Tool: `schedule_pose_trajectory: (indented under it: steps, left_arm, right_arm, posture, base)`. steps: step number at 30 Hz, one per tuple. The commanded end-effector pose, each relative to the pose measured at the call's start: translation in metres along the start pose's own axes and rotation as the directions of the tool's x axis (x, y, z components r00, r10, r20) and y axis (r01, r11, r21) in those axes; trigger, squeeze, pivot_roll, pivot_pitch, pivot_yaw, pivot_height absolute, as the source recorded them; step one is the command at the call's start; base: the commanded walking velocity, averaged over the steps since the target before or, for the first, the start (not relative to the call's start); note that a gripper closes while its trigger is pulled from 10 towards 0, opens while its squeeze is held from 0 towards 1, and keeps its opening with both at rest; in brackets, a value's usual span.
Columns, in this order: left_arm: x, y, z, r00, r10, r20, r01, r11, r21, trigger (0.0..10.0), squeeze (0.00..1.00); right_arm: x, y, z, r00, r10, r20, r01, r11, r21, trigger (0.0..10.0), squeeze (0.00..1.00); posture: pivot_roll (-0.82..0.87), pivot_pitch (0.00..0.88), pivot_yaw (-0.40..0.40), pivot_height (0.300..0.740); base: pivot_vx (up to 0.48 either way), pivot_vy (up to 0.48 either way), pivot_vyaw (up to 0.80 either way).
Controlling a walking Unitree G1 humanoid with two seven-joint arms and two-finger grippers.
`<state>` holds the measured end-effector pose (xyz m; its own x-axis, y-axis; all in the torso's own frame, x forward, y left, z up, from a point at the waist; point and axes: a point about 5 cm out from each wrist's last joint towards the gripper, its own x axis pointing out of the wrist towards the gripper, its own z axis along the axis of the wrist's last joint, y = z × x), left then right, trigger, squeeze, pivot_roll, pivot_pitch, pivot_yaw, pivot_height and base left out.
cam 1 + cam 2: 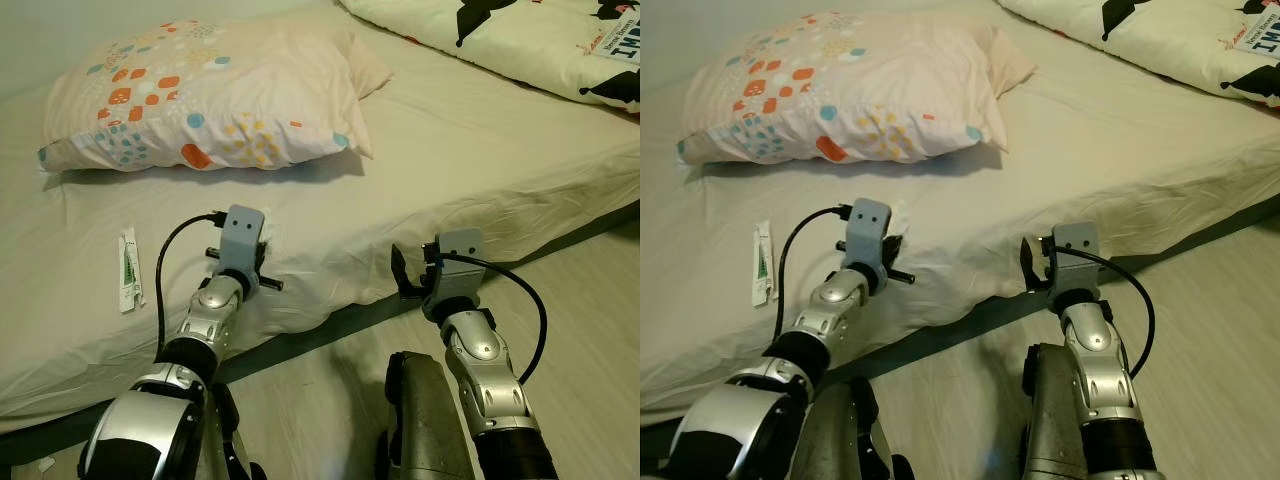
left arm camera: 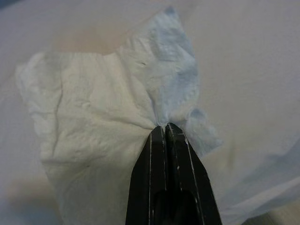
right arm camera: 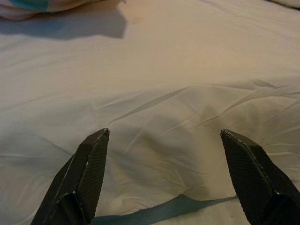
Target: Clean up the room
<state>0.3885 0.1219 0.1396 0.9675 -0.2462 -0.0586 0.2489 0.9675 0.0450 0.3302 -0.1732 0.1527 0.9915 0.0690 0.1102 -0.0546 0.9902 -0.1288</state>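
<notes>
Tissue (image 2: 103,122) lies crumpled on the bed (image 1: 470,150) near its front edge, below the pillow (image 1: 200,95), and the left claw (image 2: 165,127) is clamped on it, fingers pressed together with a pinch of paper between the tips. Risk one: thin paper held by a small fold could tear or slip free on the lift, leaving most of it behind. Risk two: the tips sit so low on the sheet that they may have caught bedding as well, and a pull would then drag the sheet up with the tissue. A slow, straight lift looks like the safe call. Over on the right, the right claw (image 3: 164,140) hangs spread wide and holding nothing, poised over the bed's edge, touching nothing. A sachet (image 1: 129,268) lies flat on the sheet left of the left arm, well apart from the tissue, waiting for collection.
</notes>
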Motion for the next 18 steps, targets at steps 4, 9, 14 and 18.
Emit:
schedule_pose_trajectory:
  steps: [4, 9, 14, 18]
  left_arm:
    - [-0.007, 0.019, -0.002, 0.999, 0.002, 0.036, 0.002, 0.992, -0.124, 0.0, 0.00]
    - [-0.016, 0.029, 0.011, 0.989, -0.001, 0.147, 0.025, 0.987, -0.160, 0.0, 0.00]
    - [-0.031, 0.040, 0.016, 0.977, 0.046, 0.208, -0.009, 0.984, -0.177, 0.0, 0.00]
    - [-0.059, 0.060, 0.015, 0.953, 0.211, 0.217, -0.167, 0.965, -0.204, 0.0, 0.00]
  right_arm:
    - [0.002, 0.007, -0.002, 1.000, 0.004, -0.011, -0.003, 0.998, 0.057, 10.0, 0.00]
    - [0.005, 0.015, -0.001, 1.000, 0.023, -0.006, -0.023, 0.996, 0.081, 10.0, 0.00]
    - [0.005, 0.024, -0.002, 0.999, 0.053, -0.004, -0.052, 0.995, 0.088, 10.0, 0.00]
    - [0.006, 0.035, -0.004, 0.993, 0.120, 0.003, -0.120, 0.990, 0.076, 10.0, 0.00]
  posture:
    - [-0.08, 0.333, 0.080, 0.527]
    - [-0.07, 0.310, 0.060, 0.527]
    - [-0.05, 0.257, 0.025, 0.527]
    - [-0.01, 0.185, -0.033, 0.527]
  base:
    - [0.000, 0.000, 0.00]
    - [0.000, 0.000, 0.00]
    - [0.000, 0.000, 0.00]
    - [0.000, 0.000, 0.00]
